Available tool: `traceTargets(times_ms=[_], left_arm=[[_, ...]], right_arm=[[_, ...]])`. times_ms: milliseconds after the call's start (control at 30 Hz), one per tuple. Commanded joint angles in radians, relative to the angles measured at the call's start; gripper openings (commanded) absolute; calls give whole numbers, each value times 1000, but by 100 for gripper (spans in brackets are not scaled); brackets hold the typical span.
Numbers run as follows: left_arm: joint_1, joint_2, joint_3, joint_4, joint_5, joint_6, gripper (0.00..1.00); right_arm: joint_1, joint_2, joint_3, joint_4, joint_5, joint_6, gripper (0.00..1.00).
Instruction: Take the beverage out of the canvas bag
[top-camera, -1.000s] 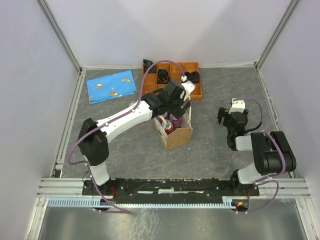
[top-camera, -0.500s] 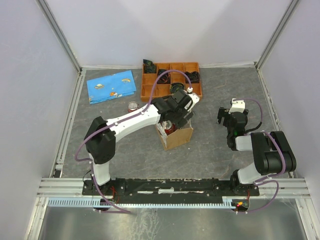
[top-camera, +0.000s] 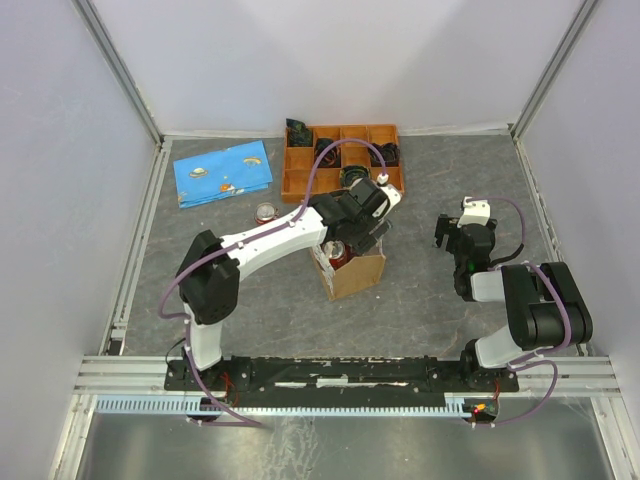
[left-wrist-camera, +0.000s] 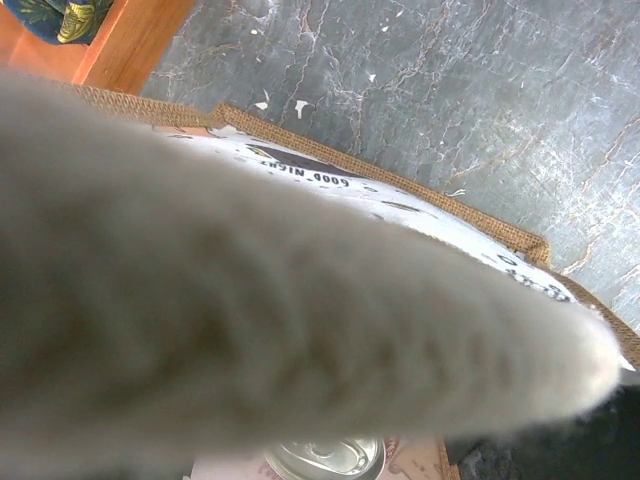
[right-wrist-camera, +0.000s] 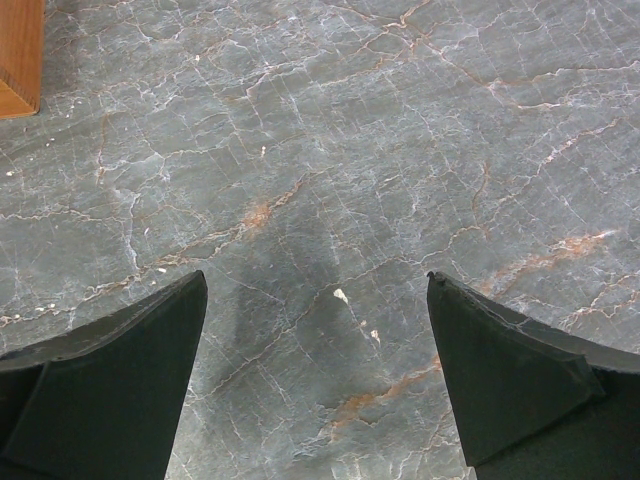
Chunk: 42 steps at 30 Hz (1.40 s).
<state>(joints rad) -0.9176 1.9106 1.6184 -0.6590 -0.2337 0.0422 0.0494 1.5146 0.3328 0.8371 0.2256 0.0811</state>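
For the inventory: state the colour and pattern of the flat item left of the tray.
The flat item is bright blue with small scattered motifs; top external view.

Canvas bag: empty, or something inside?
Not empty: a red can, silver top up, stands inside the canvas bag, visible through its open mouth.

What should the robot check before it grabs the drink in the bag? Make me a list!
1. The drink can is inside the canvas bag: ok. Its silver top shows at the bottom of the left wrist view.
2. The left tool is above the bag's opening: ok.
3. The left wrist camera sees clearly: not ok. A blurry pale shape, maybe a bag handle, covers most of its view.
4. The left tool is open wide enough for the can: ok. Its gap is wider than a drink can.
5. The right tool is out of the way: ok. It is open over bare table, apart from the bag.
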Motion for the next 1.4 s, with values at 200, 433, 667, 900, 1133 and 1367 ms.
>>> traceTargets(times_ms=[200, 433, 667, 900, 1133, 1367], left_arm=[[-3, -37, 41, -26, -38, -20, 84], [-12, -80, 50, -15, -57, -23, 84], [-11, -37, 58, -16, -61, -24, 84], [-3, -1, 66, -14, -63, -12, 85], [21, 32, 70, -9, -39, -7, 85], [29, 58, 78, -4, -6, -4, 84]], right_arm=[[-4, -9, 25, 33, -2, -5, 99], [-3, -8, 26, 33, -2, -4, 99], [-3, -9, 26, 33, -2, -4, 99], [-3, -9, 26, 33, -2, -4, 99], [-4, -9, 26, 33, -2, -5, 99], [-3, -8, 26, 33, -2, -5, 99]])
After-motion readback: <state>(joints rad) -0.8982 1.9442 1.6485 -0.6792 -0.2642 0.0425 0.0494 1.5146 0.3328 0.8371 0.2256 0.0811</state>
